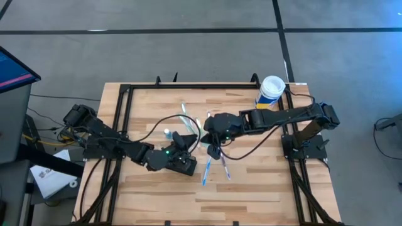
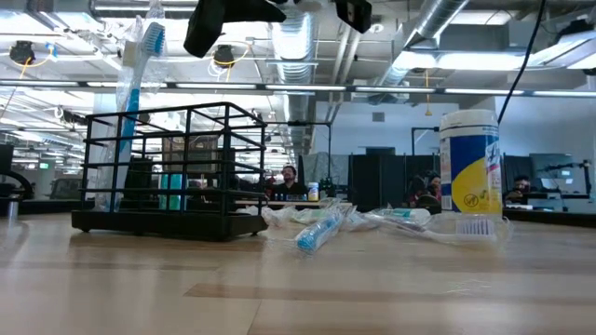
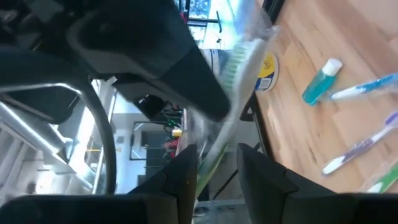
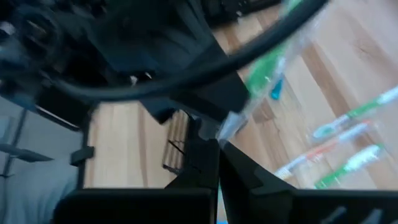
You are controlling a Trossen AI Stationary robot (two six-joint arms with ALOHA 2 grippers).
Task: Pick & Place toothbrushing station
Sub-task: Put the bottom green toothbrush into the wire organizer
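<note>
The toothbrushing station [image 2: 172, 172], a black wire holder, stands on the table with a blue toothbrush [image 2: 140, 65] upright in it. It also shows below my left arm [image 1: 186, 166]. Above the table's middle both grippers meet at a green toothbrush [image 3: 244, 59] in a clear wrapper. My left gripper [image 3: 217, 171] is part open around the toothbrush. My right gripper [image 4: 216, 152] is shut at the wrapper's end. Several other wrapped toothbrushes [image 1: 210, 168] lie flat on the wood. My left gripper has the wrapped green toothbrush's handle [image 3: 214, 155] between its two parted fingers, which point level. The brush runs on past the fingertips, head [image 3: 239, 56] outermost, lifted clear of the table. My right gripper pinches the clear wrapper's loose end [image 4: 231, 124] at its fingertips, slanting down from the table's right. The wrapped brush [image 4: 268, 68] stretches away from that end in the air.
A white-lidded yellow-and-white canister [image 1: 271, 91] stands at the far right corner. A small teal bottle [image 3: 320, 81] lies on the wood near the loose toothbrushes [image 2: 321, 228]. A black frame [image 1: 125, 94] runs along the table's edges. People sit in the room beyond.
</note>
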